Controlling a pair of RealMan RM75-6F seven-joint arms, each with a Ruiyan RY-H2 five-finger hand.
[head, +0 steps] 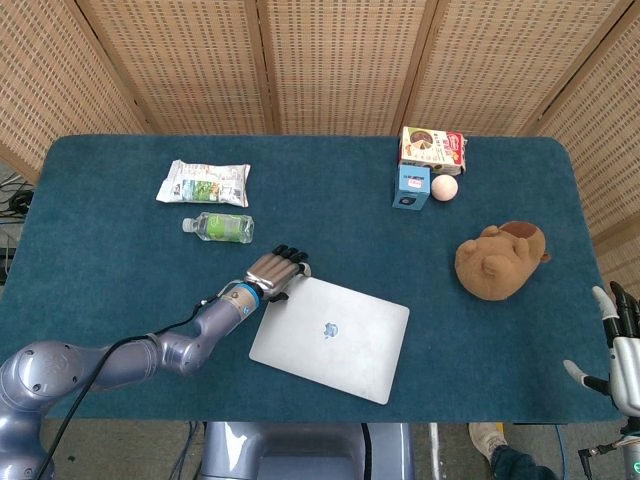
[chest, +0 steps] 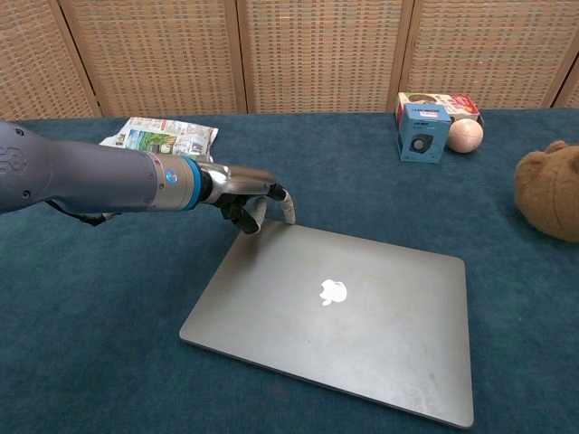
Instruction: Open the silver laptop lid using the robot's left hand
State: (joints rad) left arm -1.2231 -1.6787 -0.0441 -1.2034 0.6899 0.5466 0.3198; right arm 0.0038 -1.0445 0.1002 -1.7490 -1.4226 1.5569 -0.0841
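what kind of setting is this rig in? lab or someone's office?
Most likely a lab or data-collection station, not an office. A blue-covered table stands before woven partition screens and carries unrelated props: silver laptop, plush toy, water bottle, snack packet. The left robot hand reaches at the laptop's corner.

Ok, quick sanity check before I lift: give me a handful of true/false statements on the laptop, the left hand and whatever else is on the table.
1. The silver laptop lies flat with its lid down. True.
2. The left hand is at the laptop's far left corner, fingers curled down toward the edge. True.
3. The right hand is pressing on the laptop. False: it hangs off the table's right edge, well away from the laptop.
4. The plush bear sits on top of the laptop. False: it rests on the blue cloth to the laptop's right, apart from it.
5. A small bottle lies on its side beyond the left hand. True.
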